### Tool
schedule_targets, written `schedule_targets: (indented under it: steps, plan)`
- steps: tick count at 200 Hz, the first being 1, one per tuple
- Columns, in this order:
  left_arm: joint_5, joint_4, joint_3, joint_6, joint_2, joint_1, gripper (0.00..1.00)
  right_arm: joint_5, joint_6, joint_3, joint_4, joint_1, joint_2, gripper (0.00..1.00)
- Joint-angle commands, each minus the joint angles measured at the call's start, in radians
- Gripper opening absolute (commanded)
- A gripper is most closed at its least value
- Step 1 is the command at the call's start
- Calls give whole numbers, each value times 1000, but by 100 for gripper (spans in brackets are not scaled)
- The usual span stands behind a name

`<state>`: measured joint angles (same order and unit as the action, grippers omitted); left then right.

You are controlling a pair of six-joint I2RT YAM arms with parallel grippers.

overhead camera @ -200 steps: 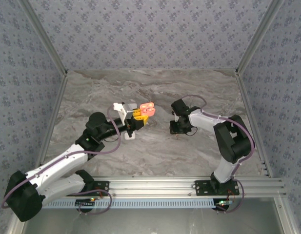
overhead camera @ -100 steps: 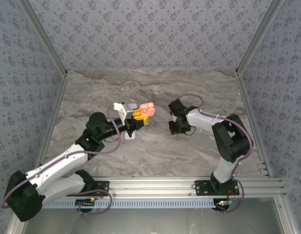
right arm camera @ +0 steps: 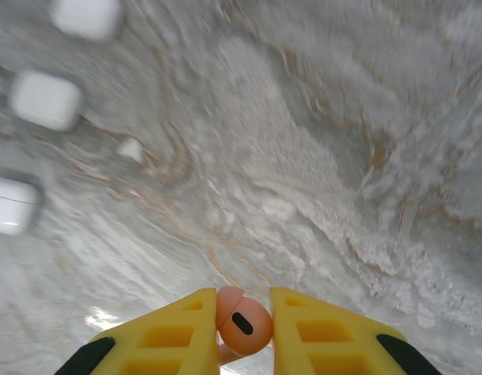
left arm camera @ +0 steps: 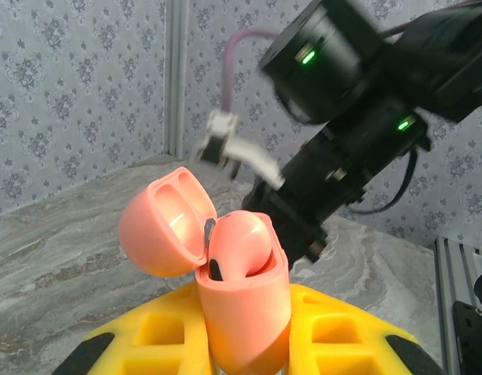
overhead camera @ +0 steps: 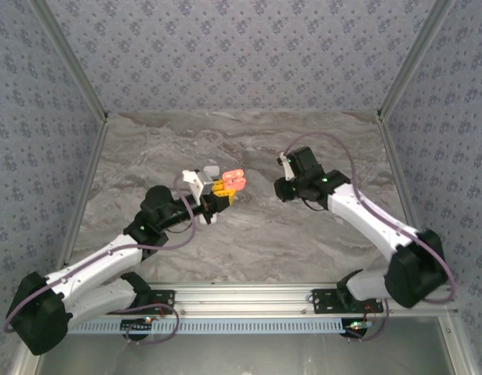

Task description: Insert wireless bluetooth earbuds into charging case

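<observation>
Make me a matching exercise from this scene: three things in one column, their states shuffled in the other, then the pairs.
1. coral case
2. coral earbud
3. white case

A. lying on the table
B. pinched in the right gripper
C. lid open, held by the left gripper

Pairs: 1-C, 2-B, 3-A

Bright even light, soft shadows, right wrist view motion-blurred, top view sharp
</observation>
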<state>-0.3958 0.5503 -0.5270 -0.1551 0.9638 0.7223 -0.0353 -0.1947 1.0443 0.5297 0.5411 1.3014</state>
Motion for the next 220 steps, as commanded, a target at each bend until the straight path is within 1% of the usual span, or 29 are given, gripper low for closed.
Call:
schedule_targets:
  steps: [1, 29, 39, 64, 83, 106, 161, 220]
  plan:
    - [-17, 93, -7, -25, 5, 5, 0, -52, 89, 30, -30, 18, -130, 21]
    - [-79, 112, -29, -48, 45, 6, 0, -104, 145, 32, -104, 48, -272, 21]
    - [-99, 125, -37, -55, 60, 6, 0, -120, 167, 41, -120, 64, -300, 21]
    - [-141, 154, -55, -74, 94, 6, 0, -114, 229, 65, -147, 118, -334, 21]
    - [-176, 187, -65, -98, 115, 7, 0, -103, 285, 72, -171, 160, -337, 21]
    - [-206, 201, -80, -113, 134, 11, 0, -104, 331, 83, -197, 184, -330, 21]
    - [-207, 194, -91, -115, 138, 17, 0, -99, 366, 103, -202, 219, -276, 21]
    - [-211, 157, -103, -100, 143, 20, 0, -87, 378, 103, -211, 233, -260, 21]
